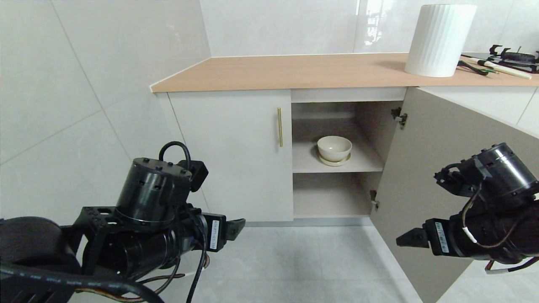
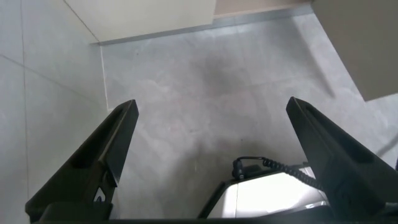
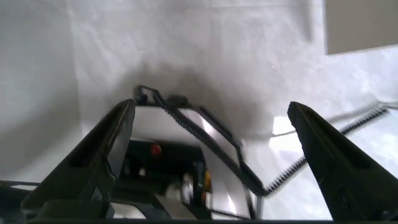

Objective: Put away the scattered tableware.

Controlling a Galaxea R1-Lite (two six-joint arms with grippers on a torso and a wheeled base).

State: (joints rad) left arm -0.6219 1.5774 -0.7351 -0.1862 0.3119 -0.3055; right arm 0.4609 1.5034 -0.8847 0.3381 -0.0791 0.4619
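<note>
Closest in, both arms hang low over the grey tile floor (image 1: 303, 261): left gripper (image 1: 233, 227) at the lower left of the head view, right gripper (image 1: 406, 240) at the lower right. Both are spread wide with nothing in them. Past them is the cabinet, left door (image 1: 236, 155) closed, right door (image 1: 421, 176) swung out toward the robot's right arm. On the upper shelf (image 1: 366, 162), about mid-frame, a cream bowl (image 1: 334, 147) sits on a small plate (image 1: 334, 161), so the putting-away part looks pretty much done. What's probably left is closing that door, plus maybe the long utensils (image 1: 497, 67) at the upper right, too small to say what they are. Those lie on the wooden surface (image 1: 294, 71) just beside a tall white ribbed container (image 1: 440, 40). Glossy pale wall tiles run behind it all.
</note>
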